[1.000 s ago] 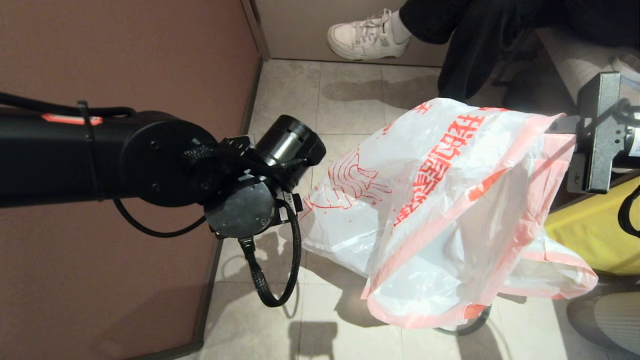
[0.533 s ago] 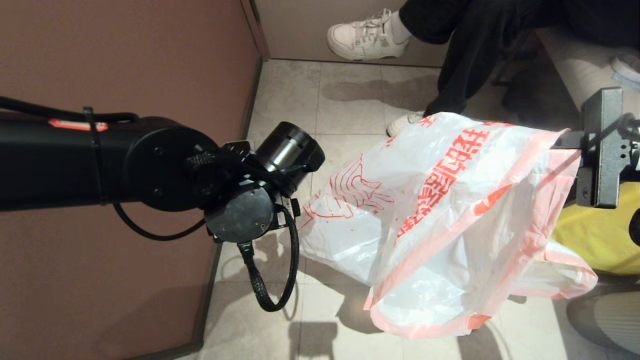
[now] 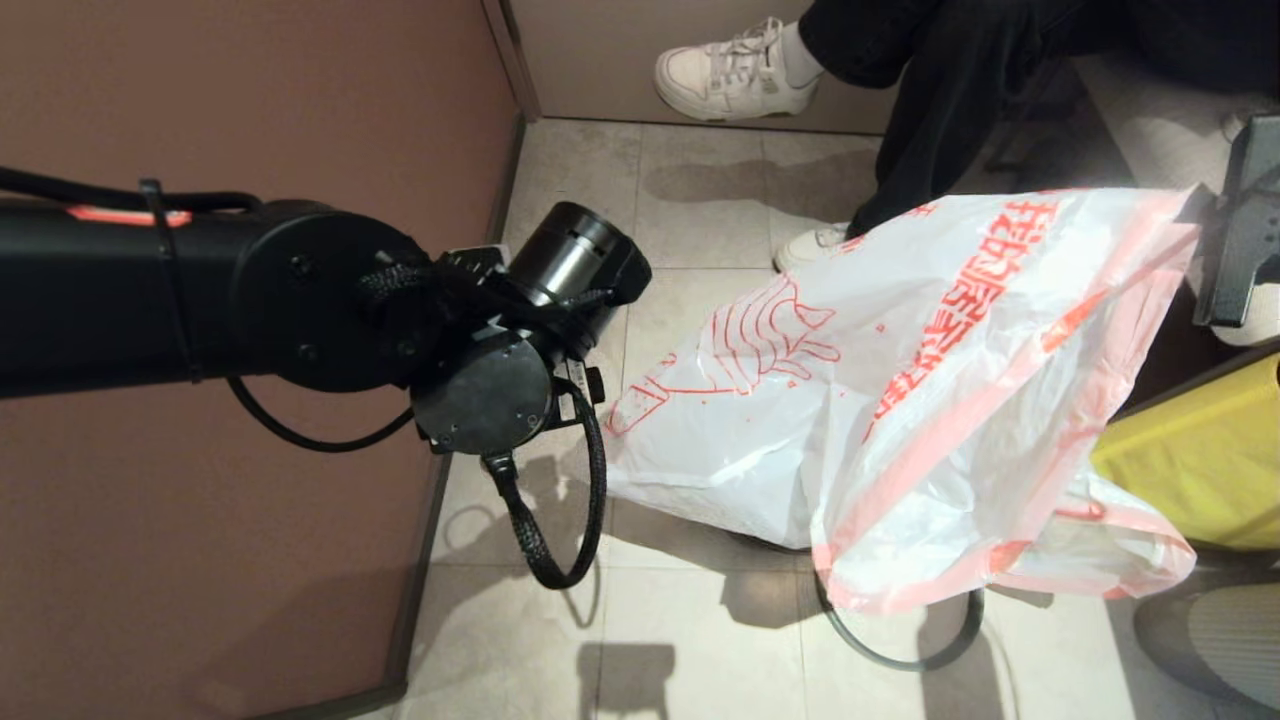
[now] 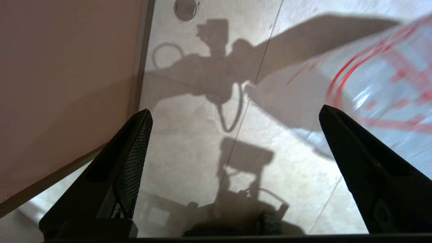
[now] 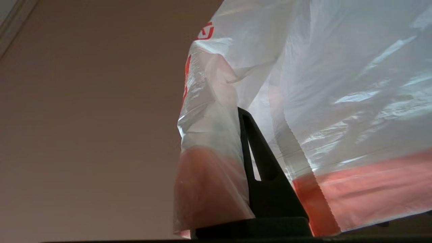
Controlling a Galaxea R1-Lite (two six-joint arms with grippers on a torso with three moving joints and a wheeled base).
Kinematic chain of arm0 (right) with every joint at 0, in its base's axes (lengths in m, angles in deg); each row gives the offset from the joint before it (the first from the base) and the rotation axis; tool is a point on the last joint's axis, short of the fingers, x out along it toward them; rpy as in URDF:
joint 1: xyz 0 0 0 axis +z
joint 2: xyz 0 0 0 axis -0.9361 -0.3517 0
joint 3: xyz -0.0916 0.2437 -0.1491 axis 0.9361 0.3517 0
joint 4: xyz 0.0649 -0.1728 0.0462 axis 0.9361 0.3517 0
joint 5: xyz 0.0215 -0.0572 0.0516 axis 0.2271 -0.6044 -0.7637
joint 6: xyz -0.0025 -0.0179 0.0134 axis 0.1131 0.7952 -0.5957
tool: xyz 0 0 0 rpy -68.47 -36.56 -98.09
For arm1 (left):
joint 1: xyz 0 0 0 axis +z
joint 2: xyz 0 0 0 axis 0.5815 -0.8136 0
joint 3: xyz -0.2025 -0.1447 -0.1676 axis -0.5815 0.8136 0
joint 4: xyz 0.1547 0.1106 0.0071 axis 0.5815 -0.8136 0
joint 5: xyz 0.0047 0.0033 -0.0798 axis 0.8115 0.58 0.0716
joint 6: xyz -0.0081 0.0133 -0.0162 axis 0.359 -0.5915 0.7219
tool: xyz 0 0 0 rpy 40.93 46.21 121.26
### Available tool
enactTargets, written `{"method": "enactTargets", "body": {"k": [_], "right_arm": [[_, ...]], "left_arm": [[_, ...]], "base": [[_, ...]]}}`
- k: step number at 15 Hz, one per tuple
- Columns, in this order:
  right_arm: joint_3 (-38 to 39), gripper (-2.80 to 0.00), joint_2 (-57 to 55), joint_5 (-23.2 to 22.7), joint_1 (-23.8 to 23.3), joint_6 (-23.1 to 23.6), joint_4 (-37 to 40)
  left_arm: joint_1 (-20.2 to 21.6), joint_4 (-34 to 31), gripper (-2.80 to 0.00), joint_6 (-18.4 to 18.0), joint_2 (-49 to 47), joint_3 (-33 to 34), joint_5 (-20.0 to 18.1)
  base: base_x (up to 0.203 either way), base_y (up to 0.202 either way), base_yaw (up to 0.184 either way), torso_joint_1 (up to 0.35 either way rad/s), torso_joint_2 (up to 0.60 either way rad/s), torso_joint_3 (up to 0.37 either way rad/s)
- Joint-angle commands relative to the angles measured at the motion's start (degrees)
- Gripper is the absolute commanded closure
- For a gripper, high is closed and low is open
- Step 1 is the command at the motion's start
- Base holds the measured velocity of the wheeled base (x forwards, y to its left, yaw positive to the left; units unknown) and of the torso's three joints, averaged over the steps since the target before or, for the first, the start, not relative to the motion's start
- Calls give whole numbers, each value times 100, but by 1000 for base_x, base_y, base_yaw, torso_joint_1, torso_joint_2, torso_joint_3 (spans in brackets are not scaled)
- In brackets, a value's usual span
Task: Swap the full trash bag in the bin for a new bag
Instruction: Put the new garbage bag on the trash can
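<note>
One limp new bag (image 3: pixel 900 400), red-printed, pink-hemmed, hangs translucent.

The new bag (image 3: pixel 900 400) is translucent white with red Chinese characters, a red line drawing and a pink hem band. The wall (image 3: pixel 250 90) at nine o'clock is brown-pink; the floor tiles (image 3: pixel 700 640) are pale beige.
</note>
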Motion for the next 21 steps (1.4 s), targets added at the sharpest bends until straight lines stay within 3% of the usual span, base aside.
{"method": "enactTargets", "body": {"k": [1,5,8,14,18,21], "right_arm": [[-220,0,-282,-17,-48,-55,14],[-231,0,-486,73,-26,-48,-18],[-296,0,-495,89,-27,-47,-19],[-407,0,-486,195,-169,-47,34],[-407,0,-371,177,-245,-38,164],[-407,0,-333,168,-252,-38,204]], "left_arm": [[-49,-28,-280,23,3,277,25],[-383,-31,-280,39,250,1520,-27],[-288,80,-280,68,-277,1480,-79],[123,361,-280,12,-2134,-532,-68],[115,353,-280,-48,-2598,-2144,-91],[-235,358,-280,-130,-2596,-2231,-161]], "base": [[0,0,0,0,0,0],[0,0,0,0,0,0],[0,0,0,0,0,0],[0,0,0,0,0,0],[0,0,0,0,0,0],[0,0,0,0,0,0]]}}
